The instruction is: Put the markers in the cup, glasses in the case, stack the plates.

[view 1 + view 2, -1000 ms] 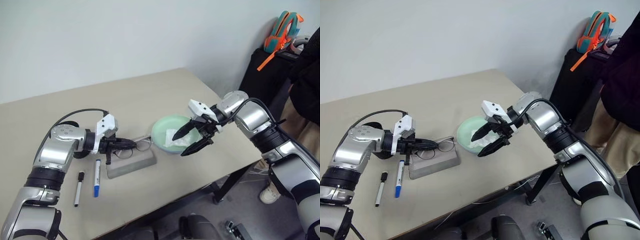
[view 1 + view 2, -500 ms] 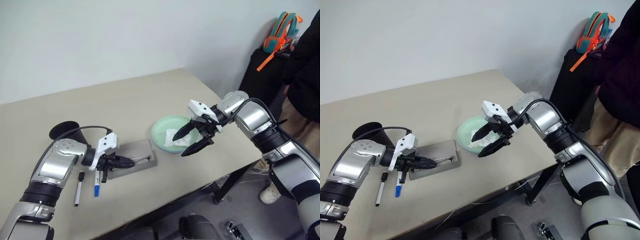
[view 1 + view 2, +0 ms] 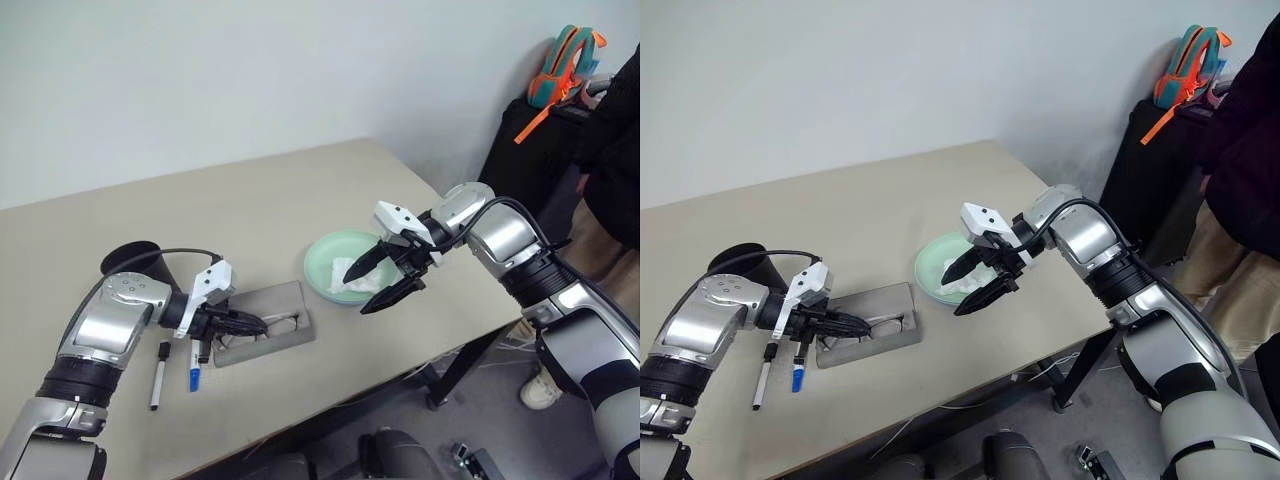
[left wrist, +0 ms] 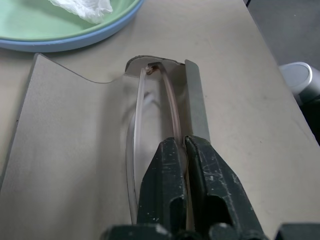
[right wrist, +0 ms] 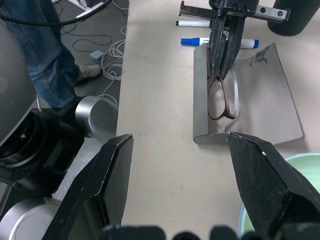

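Left gripper (image 4: 182, 155) lowering eyeglasses (image 5: 222, 102) into open grey case (image 3: 262, 330), having carried them down from above it a second ago. Fingers nearly together, seemingly pinching frame, perhaps starting to loosen. Right gripper (image 3: 372, 283) hovering spread wide over mint plate (image 3: 325, 262) holding tissue (image 3: 355, 283). Markers (image 3: 176, 365) lying beside case, black cup (image 3: 135, 259) behind: glasses step nearly finished.

Even, soft light is falling over the table (image 3: 300, 190), casting only faint shadows. Near the case (image 4: 65, 150), the left gripper's fingers (image 4: 165, 200) are looking slightly soft.
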Robot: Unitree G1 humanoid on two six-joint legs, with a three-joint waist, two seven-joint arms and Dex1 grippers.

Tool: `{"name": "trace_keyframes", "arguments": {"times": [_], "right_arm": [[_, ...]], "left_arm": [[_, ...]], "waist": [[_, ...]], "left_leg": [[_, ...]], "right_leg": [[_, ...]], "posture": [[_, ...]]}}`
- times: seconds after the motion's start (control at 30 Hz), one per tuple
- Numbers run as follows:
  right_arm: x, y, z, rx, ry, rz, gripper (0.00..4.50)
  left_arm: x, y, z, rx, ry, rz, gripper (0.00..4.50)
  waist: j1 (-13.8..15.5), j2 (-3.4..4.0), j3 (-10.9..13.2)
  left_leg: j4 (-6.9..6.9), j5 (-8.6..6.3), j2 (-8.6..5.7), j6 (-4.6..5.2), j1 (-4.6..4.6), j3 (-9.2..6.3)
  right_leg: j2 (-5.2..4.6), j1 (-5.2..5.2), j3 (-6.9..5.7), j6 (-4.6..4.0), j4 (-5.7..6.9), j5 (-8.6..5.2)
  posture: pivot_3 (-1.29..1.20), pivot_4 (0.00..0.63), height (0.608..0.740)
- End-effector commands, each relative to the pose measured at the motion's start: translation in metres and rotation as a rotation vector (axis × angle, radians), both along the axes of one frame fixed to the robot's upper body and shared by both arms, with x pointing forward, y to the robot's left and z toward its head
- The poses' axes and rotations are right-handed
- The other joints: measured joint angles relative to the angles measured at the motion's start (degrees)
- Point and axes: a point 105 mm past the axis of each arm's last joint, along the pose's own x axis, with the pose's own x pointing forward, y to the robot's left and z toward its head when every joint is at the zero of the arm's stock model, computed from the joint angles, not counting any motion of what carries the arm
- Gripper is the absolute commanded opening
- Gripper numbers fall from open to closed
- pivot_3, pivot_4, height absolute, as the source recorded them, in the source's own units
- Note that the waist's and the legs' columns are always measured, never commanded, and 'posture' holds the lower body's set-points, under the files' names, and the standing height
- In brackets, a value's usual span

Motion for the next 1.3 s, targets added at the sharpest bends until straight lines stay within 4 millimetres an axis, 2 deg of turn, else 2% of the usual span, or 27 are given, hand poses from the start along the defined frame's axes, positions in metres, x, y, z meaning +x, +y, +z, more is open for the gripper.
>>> {"name": "trace_keyframes", "arguments": {"times": [0.03, 0.2, 0.47, 0.6, 0.73, 0.77, 0.87, 1.1, 1.3], "right_arm": [[0.001, 0.001, 0.010, 0.033, -0.040, 0.010, 3.25], [0.002, 0.001, 0.010, 0.034, -0.043, 0.010, 3.25], [0.002, 0.003, 0.010, 0.037, -0.048, 0.012, 3.25], [0.002, 0.004, 0.011, 0.043, -0.050, 0.013, 3.25], [0.002, 0.004, 0.011, 0.046, -0.052, 0.012, 3.25], [0.002, 0.005, 0.011, 0.048, -0.052, 0.012, 3.25], [0.002, 0.006, 0.011, 0.051, -0.053, 0.010, 3.25], [0.000, 0.006, 0.011, 0.056, -0.047, 0.012, 3.25], [-0.001, 0.007, 0.010, 0.058, -0.044, 0.012, 3.25]], "left_arm": [[0.008, -0.002, 0.014, 0.000, -0.055, -0.010, 1.36], [0.006, -0.004, 0.023, -0.013, -0.049, -0.033, 3.01], [0.030, -0.011, 0.065, -0.109, -0.208, 0.031, 3.01], [0.041, -0.006, 0.066, -0.105, -0.244, 0.096, 1.73], [0.052, 0.001, 0.049, -0.048, -0.268, 0.171, 0.30], [0.057, 0.004, 0.042, -0.016, -0.288, 0.199, 0.07], [0.067, 0.009, 0.027, 0.038, -0.315, 0.268, 0.07], [0.070, 0.020, -0.002, 0.186, -0.350, 0.303, 0.07], [0.062, 0.016, -0.006, 0.179, -0.314, 0.272, 0.07]], "waist": [[0.00, -0.01, 0.00], [-0.05, -0.01, 0.00], [0.01, -0.04, 0.00], [-0.05, -0.04, 0.00], [-0.04, -0.04, 0.00], [0.00, -0.04, -0.01], [0.02, -0.05, -0.01], [0.01, -0.07, -0.02], [0.01, -0.09, -0.03]], "left_leg": [[0.00, 0.00, 0.00, 0.00, -0.01, -0.01], [0.00, 0.00, -0.01, 0.00, 0.00, 0.00], [0.03, 0.02, -0.07, 0.04, -0.02, -0.07], [0.03, 0.02, -0.12, 0.04, -0.02, -0.07], [0.03, 0.02, -0.13, 0.04, -0.01, -0.06], [0.03, 0.03, -0.13, 0.04, -0.02, -0.06], [0.03, 0.04, -0.15, 0.07, -0.01, -0.08], [0.04, 0.04, -0.19, 0.07, -0.04, -0.08], [0.05, 0.04, -0.21, 0.07, -0.03, -0.08]], "right_leg": [[0.00, 0.00, 0.00, 0.00, 0.00, 0.00], [0.00, -0.01, 0.03, 0.00, 0.00, 0.00], [0.01, 0.02, 0.06, 0.00, 0.02, 0.00], [-0.01, 0.02, 0.13, 0.01, 0.03, 0.00], [-0.01, 0.02, 0.16, 0.01, 0.04, 0.01], [0.00, 0.02, 0.16, 0.01, 0.05, 0.01], [-0.01, 0.04, 0.16, 0.01, 0.06, 0.01], [-0.04, 0.04, 0.21, 0.02, 0.06, 0.01], [-0.06, 0.05, 0.21, 0.02, 0.06, 0.01]], "posture": [[0.00, 0.000, 0.738], [0.00, 0.000, 0.738], [0.00, 0.000, 0.738], [0.00, 0.000, 0.738], [0.00, 0.000, 0.738], [0.00, 0.000, 0.738], [0.00, 0.000, 0.738], [0.00, 0.000, 0.738], [0.00, 0.000, 0.738]]}}
